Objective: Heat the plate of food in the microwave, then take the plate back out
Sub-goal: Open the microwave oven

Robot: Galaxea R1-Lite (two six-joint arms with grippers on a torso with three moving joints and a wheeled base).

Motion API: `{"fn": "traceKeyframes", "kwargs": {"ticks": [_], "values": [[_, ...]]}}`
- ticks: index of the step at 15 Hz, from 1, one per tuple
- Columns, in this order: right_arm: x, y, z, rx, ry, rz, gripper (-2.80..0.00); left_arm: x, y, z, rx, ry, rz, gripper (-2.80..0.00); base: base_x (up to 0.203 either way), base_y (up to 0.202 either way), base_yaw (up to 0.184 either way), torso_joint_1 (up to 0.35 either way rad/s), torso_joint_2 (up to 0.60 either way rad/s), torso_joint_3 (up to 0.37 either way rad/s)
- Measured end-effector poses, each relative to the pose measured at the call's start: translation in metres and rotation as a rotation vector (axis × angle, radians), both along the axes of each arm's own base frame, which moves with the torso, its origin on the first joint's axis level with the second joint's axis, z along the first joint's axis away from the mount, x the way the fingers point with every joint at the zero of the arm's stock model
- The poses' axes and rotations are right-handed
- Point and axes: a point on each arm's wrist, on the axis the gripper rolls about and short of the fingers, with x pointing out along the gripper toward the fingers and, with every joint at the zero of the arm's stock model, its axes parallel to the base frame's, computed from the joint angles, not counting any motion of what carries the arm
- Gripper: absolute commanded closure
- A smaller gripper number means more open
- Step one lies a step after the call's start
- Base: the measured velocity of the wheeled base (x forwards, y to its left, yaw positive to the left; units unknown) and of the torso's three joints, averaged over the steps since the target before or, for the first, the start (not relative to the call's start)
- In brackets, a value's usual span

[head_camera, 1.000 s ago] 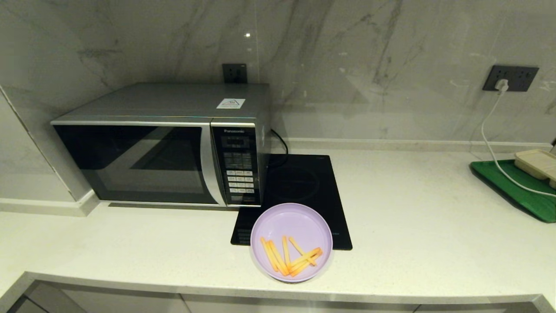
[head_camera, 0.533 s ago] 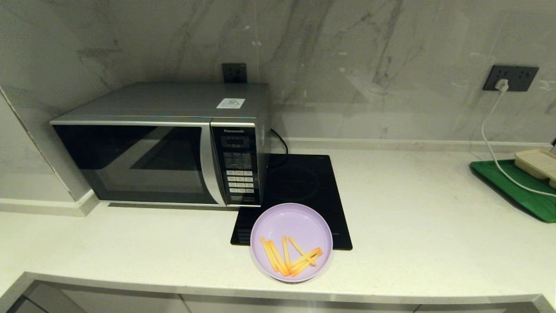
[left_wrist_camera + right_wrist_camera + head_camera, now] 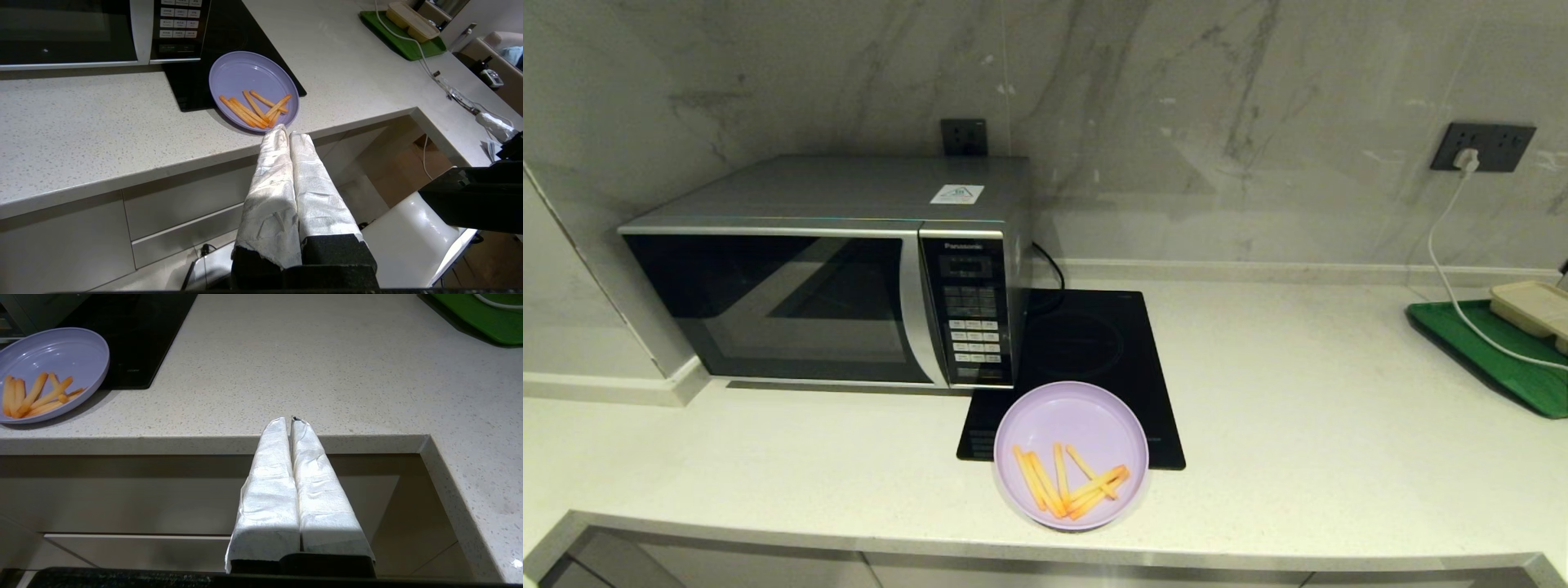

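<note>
The lilac plate of food [image 3: 1070, 453] rests near the counter's front edge, partly over the black hob, with orange fry sticks [image 3: 1066, 483] on its near side. Left of it stands the silver-grey microwave [image 3: 825, 269], door closed, its button panel [image 3: 972, 314] on the right. The plate also shows in the left wrist view [image 3: 253, 85] and the right wrist view [image 3: 53, 371]. My left gripper [image 3: 288, 131] is shut and empty, held above and before the counter edge near the plate. My right gripper [image 3: 291, 421] is shut and empty, before the counter edge right of the plate. Neither arm shows in the head view.
A black induction hob [image 3: 1086, 367] lies right of the microwave. A green tray [image 3: 1494, 355] with a beige container [image 3: 1535, 309] sits at the far right, and a white cable [image 3: 1454, 278] runs to a wall socket. Cabinet fronts [image 3: 163, 498] lie under the counter.
</note>
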Motion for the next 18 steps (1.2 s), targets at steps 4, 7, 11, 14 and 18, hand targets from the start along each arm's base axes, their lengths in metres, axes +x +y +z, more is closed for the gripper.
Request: {"fn": "traceKeyframes", "kwargs": {"ticks": [4, 7, 11, 14, 18], "values": [[0.000, 0.000, 0.000, 0.000, 0.000, 0.000, 0.00, 0.021, -0.011, 0.005, -0.018, 0.056, -0.059, 0.00, 0.000, 0.000, 0.000, 0.000, 0.00, 0.000], [0.000, 0.000, 0.000, 0.000, 0.000, 0.000, 0.00, 0.059, -0.033, 0.015, -0.033, 0.084, -0.130, 0.00, 0.000, 0.000, 0.000, 0.000, 0.00, 0.000], [0.000, 0.000, 0.000, 0.000, 0.000, 0.000, 0.00, 0.118, -0.055, 0.016, -0.055, 0.150, -0.213, -2.80, 0.000, 0.000, 0.000, 0.000, 0.00, 0.000], [0.000, 0.000, 0.000, 0.001, 0.001, -0.001, 0.00, 0.158, -0.039, 0.010, -0.110, 0.185, -0.234, -2.80, 0.000, 0.000, 0.000, 0.000, 0.00, 0.000], [0.000, 0.000, 0.000, 0.000, 0.001, 0.000, 0.00, 0.206, 0.008, -0.007, -0.213, 0.214, -0.340, -2.80, 0.000, 0.000, 0.000, 0.000, 0.00, 0.000]]}}
